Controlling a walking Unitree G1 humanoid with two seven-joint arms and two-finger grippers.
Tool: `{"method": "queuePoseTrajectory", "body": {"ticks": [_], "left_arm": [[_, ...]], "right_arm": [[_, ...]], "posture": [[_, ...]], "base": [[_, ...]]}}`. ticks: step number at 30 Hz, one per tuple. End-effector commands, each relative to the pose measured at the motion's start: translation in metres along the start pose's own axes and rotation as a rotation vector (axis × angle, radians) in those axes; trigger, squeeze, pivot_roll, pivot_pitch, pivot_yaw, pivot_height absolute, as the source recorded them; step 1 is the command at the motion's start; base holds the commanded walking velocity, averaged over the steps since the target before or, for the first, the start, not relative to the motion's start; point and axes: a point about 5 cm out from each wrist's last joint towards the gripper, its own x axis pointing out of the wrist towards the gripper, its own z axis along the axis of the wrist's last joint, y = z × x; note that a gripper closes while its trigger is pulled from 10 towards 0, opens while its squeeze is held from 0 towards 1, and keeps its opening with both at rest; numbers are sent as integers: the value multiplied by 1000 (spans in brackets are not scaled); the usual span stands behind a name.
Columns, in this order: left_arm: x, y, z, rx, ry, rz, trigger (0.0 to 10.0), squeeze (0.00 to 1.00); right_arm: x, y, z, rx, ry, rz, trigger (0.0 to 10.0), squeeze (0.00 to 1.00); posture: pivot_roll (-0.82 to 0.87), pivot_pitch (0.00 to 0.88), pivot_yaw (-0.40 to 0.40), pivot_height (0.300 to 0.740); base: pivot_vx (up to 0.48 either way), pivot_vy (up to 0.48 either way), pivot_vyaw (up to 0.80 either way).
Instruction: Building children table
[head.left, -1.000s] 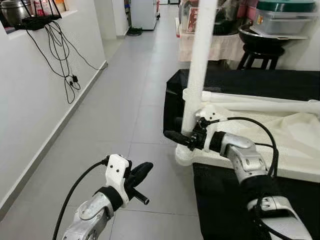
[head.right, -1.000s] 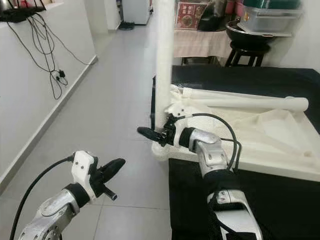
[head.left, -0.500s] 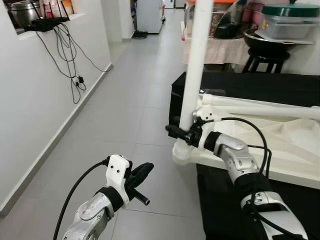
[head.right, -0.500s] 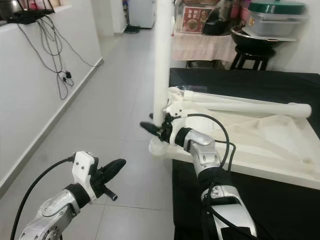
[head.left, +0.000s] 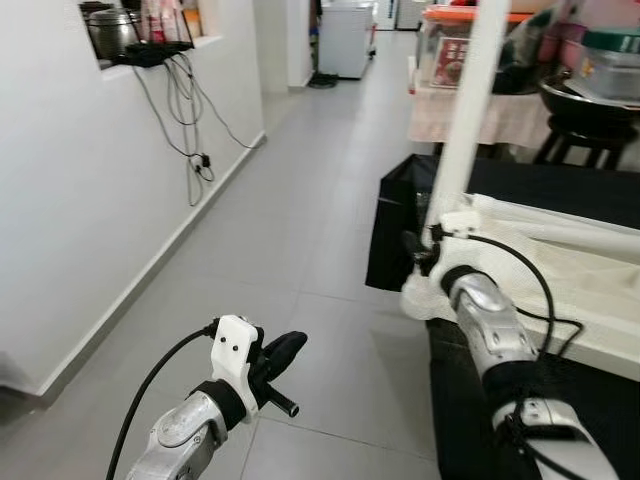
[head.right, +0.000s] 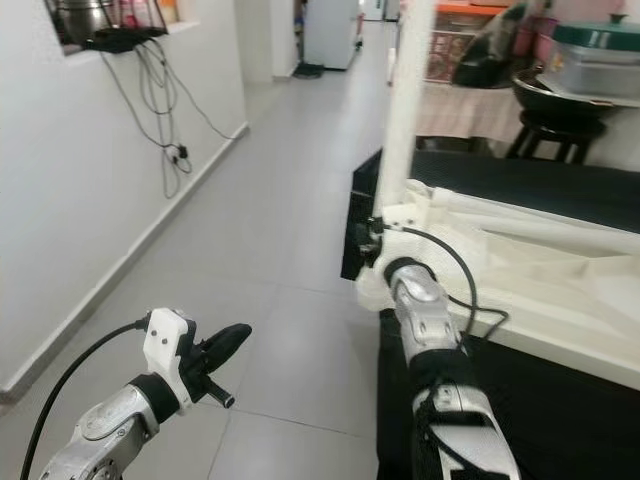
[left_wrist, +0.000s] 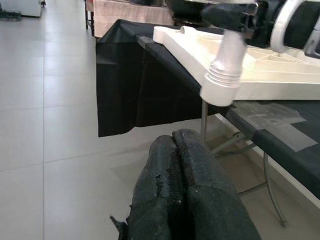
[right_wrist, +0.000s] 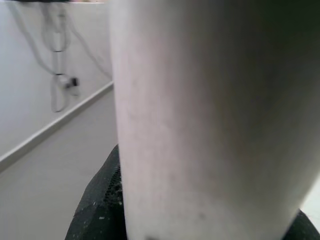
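The right gripper (head.left: 418, 250) holds the upright white leg (head.left: 462, 120) between its fingers, at the near-left corner of the upturned white tabletop (head.right: 560, 290) on the black bench (head.left: 560, 185). The left gripper (head.left: 283, 352) hovers over the floor (head.left: 290, 230), fingers pressed together.

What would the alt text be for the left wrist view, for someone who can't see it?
The left gripper, its two black fingers pressed together, hovers over grey floor tiles. Ahead, the right gripper holds a white table leg at the corner of a white tabletop, which lies on a black-draped table.
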Motion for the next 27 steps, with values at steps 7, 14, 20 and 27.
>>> {"method": "queuePoseTrajectory", "body": {"ticks": [7, 14, 20, 27], "left_arm": [[-2, 2, 2, 3, 8, -8, 10000, 0], [-1, 3, 2, 2, 8, -8, 10000, 0], [-2, 2, 2, 2, 6, -2, 10000, 0], [-1, 1, 2, 1, 5, -3, 10000, 0]], "right_arm": [[-12, -40, 0, -127, 29, -264, 0, 0], [-12, -38, 0, -135, 44, -304, 10000, 0], [-6, -23, 13, -60, 11, -260, 10000, 1000], [8, 0, 23, -5, -25, 19, 10000, 0]], "posture": [[11, 0, -7, 740], [17, 0, -11, 740], [19, 0, -12, 740], [26, 0, -14, 740]], "base": [[0, 0, 0], [0, 0, 0], [0, 0, 0], [0, 0, 0]]}}
